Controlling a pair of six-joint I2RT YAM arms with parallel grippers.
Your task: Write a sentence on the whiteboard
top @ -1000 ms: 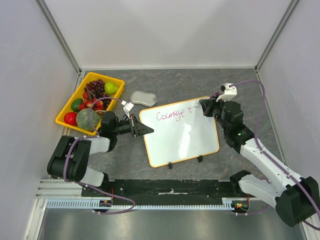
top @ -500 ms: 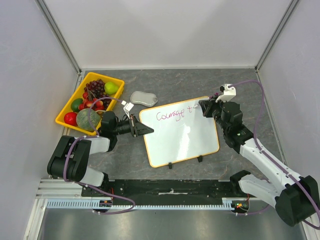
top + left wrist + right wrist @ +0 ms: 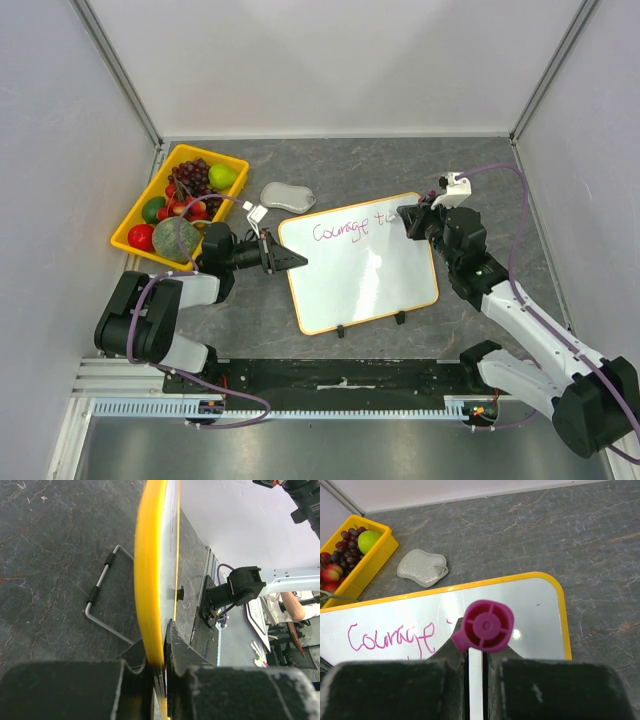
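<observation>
Magenta ink has grown: the sentence [image 3: 347, 228] on the whiteboard [image 3: 370, 275] now runs a stroke past "Courage t", and the right jaws have slid slightly down the board with it, so the writing is under way but, I judge, far from done. Those jaws are clamped on the marker [image 3: 485, 626], over the board's upper right part, at the last stroke. The left jaws, nearly closed, pinch the board's yellow rim [image 3: 150, 580] at its left edge, steadying it on the table [image 3: 480, 170].
</observation>
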